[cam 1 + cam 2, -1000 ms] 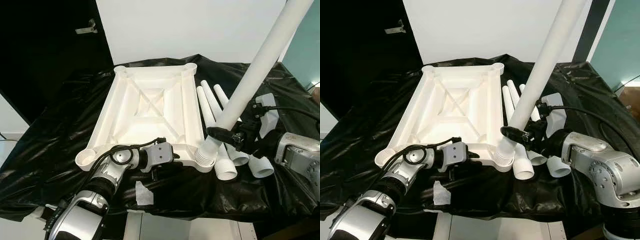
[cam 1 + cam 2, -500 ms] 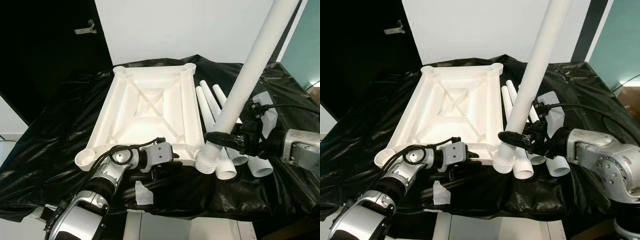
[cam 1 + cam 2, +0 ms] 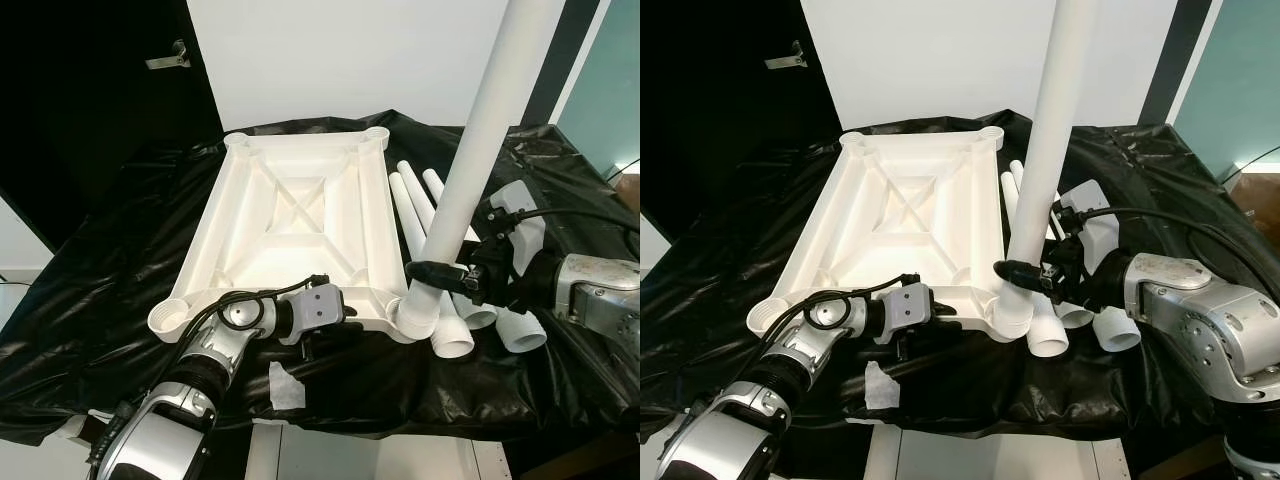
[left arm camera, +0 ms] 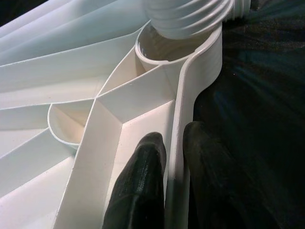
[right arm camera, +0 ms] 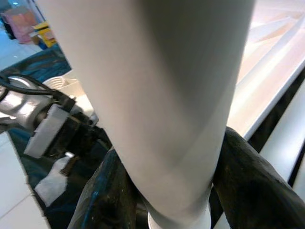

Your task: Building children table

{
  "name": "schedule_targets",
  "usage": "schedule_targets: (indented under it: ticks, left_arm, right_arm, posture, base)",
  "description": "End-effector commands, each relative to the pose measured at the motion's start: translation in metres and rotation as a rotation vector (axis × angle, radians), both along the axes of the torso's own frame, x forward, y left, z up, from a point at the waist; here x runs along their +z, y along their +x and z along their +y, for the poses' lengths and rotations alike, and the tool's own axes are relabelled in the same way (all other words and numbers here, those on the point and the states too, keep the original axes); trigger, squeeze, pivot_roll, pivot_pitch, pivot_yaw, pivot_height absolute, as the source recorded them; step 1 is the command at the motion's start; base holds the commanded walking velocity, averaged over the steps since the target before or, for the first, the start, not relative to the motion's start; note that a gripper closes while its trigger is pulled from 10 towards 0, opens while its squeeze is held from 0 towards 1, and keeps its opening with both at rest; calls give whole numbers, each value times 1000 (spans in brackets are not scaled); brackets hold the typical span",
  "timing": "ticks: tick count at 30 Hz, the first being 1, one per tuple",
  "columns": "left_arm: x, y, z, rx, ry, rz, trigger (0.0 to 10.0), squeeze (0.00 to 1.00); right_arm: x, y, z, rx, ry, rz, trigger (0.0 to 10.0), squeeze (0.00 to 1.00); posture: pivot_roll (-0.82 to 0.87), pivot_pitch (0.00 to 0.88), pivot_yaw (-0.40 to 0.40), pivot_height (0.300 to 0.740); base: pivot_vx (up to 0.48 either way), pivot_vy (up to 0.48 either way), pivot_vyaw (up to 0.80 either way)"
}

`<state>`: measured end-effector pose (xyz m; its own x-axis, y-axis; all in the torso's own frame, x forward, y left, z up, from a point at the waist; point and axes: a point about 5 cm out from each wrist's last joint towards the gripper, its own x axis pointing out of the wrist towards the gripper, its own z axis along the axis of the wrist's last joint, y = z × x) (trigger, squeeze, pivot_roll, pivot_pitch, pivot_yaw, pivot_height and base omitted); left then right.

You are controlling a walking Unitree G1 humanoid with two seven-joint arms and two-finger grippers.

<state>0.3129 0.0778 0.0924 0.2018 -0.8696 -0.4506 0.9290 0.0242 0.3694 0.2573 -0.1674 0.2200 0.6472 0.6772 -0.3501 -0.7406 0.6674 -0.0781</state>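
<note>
Seating the table leg: right gripper clamped round it, threaded end entering the corner socket at five o'clock of the upturned tabletop. Left gripper pinches the near rim. Next, I'd judge: twist it home, upright.

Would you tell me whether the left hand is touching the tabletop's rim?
Touching: in the left wrist view, the left hand has one black finger on each side of the white tabletop rim, pressed against it.
</note>
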Motion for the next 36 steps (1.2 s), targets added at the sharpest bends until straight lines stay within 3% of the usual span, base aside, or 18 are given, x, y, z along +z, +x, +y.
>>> schedule_targets:
  ticks: [1, 14, 24, 36]
  left_arm:
    - [-30, -8, 9, 139, 48, 69, 10000, 0]
    - [-30, -7, 9, 139, 50, 66, 10000, 0]
    - [-32, -9, 10, 144, 49, 69, 10000, 0]
    - [-31, -9, 7, 130, 53, 70, 10000, 0]
  right_arm:
    - [-24, 1, -1, -34, -57, 82, 10000, 0]
    - [-44, 3, 20, 123, -255, -73, 10000, 0]
    - [-46, -3, 25, 146, -218, -78, 10000, 0]
    - [-49, -23, 22, 124, -163, -44, 10000, 0]
  posture:
    - [-157, 33, 23, 740]
    - [-149, 29, 19, 740]
    - [-147, 29, 14, 740]
    - [-172, 34, 27, 740]
  base:
    - [0, 0, 0]
    - [0, 0, 0]
    - [0, 0, 0]
    - [0, 0, 0]
